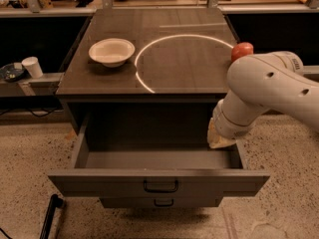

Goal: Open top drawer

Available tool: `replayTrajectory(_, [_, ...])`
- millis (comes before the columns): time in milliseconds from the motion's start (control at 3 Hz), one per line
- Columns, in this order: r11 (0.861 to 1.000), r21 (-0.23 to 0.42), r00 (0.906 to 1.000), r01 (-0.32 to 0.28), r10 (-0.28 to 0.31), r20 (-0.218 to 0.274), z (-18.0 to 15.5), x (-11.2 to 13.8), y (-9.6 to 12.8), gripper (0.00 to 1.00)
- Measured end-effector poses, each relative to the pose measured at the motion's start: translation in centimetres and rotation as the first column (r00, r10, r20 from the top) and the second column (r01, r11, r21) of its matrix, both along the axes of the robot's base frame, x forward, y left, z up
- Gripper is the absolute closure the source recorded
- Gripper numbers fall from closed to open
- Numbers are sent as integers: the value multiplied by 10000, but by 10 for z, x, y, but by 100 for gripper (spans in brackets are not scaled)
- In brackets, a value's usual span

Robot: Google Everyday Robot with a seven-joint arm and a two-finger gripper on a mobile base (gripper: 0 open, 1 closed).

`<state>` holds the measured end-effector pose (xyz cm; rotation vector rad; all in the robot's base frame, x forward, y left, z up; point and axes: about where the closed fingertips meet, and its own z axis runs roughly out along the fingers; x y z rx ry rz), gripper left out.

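Top drawer [99, 182]: pulled well out of the bench [179, 68], front panel nearest the camera, black handle [160, 186] centred on it and untouched. By this view the opening looks done or nearly done.

Tool [220, 139]: sits at the drawer's right rear corner, just above the right side wall and well apart from the handle. Only its pale tip shows under the white arm [264, 86]; cannot tell whether it is released or clenched. Nothing visibly held. Position suggests the arm is working from the drawer's side rather than the front, likely clear of the pull.

Containers:
- Top drawer: bare grey floor in view, no contents seen. Right rear corner is hidden by the arm.
- White bowl [111, 51]: upright on the bench top, left of a bright curved line of light [144, 81]; looks to hold nothing.
- White cup [33, 66]: upright on a low ledge left of the bench; contents not visible.

Red round object [242, 50] at the bench's right edge, partly behind the arm. Narrower lower drawer [124, 202] shut beneath.
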<state>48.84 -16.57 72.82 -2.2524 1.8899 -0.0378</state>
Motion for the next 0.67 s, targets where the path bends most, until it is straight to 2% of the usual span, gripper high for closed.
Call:
replayTrajectory(333, [9990, -290, 9994, 333, -335, -72, -31, 11, -9, 100])
replayTrajectory(667, [9962, -684, 9973, 531, -564, -466, -61, 3, -16, 100])
